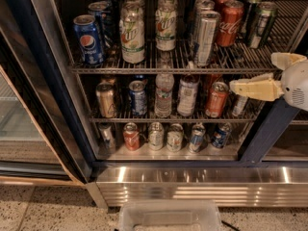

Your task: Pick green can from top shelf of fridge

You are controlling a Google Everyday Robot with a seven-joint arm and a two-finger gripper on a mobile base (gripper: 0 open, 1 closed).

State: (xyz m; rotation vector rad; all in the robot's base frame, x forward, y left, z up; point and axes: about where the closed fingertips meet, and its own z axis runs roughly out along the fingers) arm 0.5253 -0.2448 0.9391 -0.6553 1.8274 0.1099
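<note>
Within the fridge [192,186], the green can [262,25] stands at the top shelf's [144,69] right end, the gripper [251,72] (fingers spread, holding nothing) hanging lower by that edge.

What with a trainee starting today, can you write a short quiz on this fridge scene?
1. True or false: the gripper grips the green can.
2. Which rack of the fridge holds the green can? A) top shelf B) middle C) bottom
3. Fill in the brand: the red can just left of the green can reads ___.
Key: 1 false, the gripper hangs open and empty at the right, level with the middle rack; 2 A; 3 Coca-Cola.
</note>
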